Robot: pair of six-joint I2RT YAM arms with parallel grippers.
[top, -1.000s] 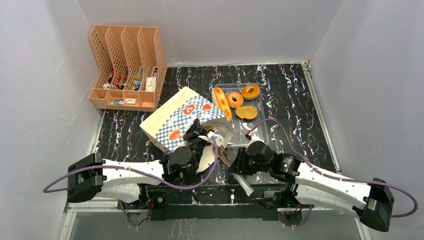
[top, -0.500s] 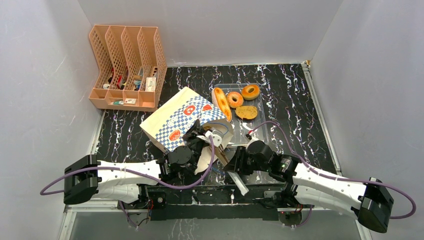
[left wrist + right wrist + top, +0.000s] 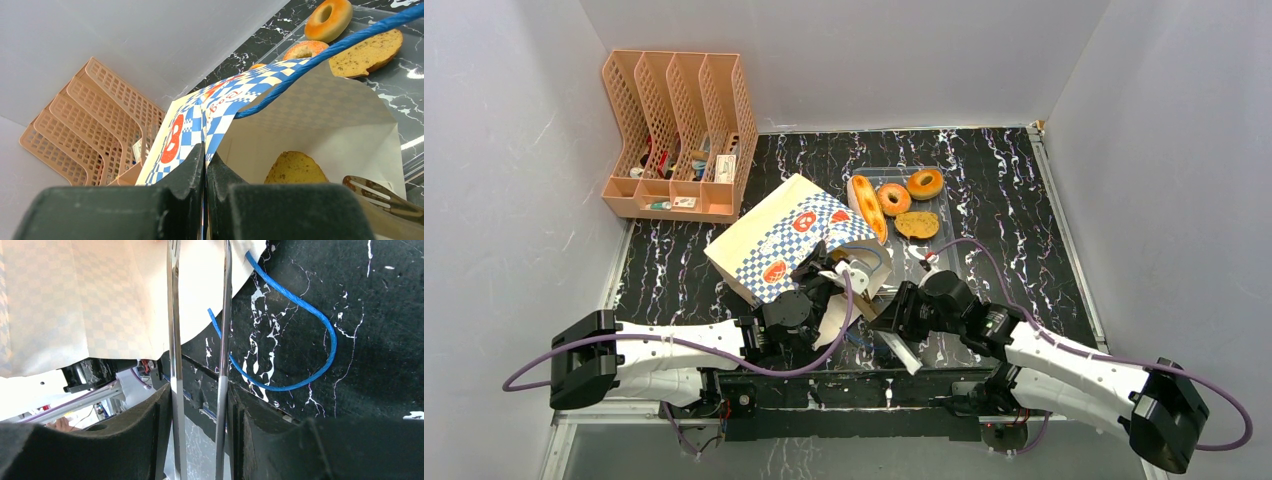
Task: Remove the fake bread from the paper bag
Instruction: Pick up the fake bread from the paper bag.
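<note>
Lying inside the paper bag (image 3: 325, 115) is one bread slice (image 3: 295, 169).

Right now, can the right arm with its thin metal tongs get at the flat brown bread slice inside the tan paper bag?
Probably yes. The left gripper holds the mouth of the paper bag open, and the metal tongs in the right gripper reach inside, beside the bread slice, nothing between.

Both arms lie low along the bottom of the overhead view, reaching inward. The left arm (image 3: 674, 350) comes from lower left, and the left gripper (image 3: 205, 162) is pinched tight on the paper bag (image 3: 182, 135) rim. The right arm (image 3: 1064, 360) comes from lower right, and the right gripper (image 3: 200, 397) clasps the metal tongs (image 3: 172, 340) between its fingers.
</note>
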